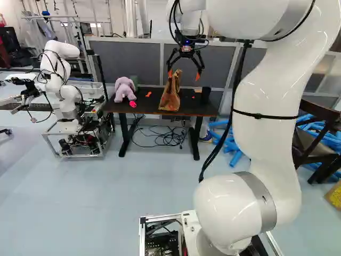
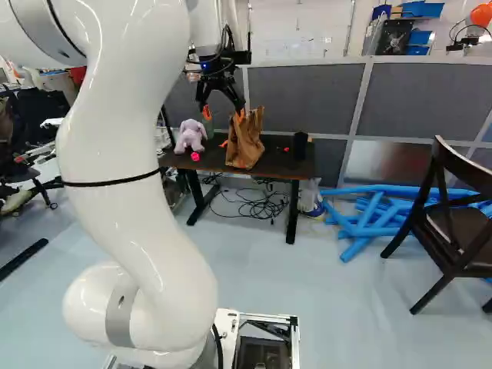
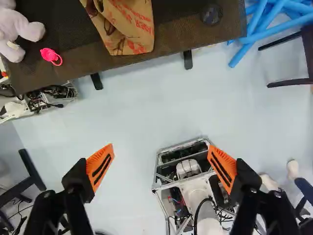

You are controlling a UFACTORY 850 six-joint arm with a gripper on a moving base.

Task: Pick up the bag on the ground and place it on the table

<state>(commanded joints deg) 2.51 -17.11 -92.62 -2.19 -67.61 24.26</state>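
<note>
At the upper middle of the left base view, the black gripper [image 1: 184, 74] has its jaws wide apart, empty. Beyond, the crumpled brown paper bag [image 1: 170, 95] rests on the dark, flat tabletop [image 1: 146, 106], beside a plush toy [image 1: 124, 89].

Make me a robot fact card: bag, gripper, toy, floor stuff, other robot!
bag: brown paper bag, on the table
gripper: open, nothing between its fingers
toy: purple plush toy, on the table too
floor stuff: blue tubes in a heap, dark chair beside them
other robot: white arm, at the left of the left base view
</note>
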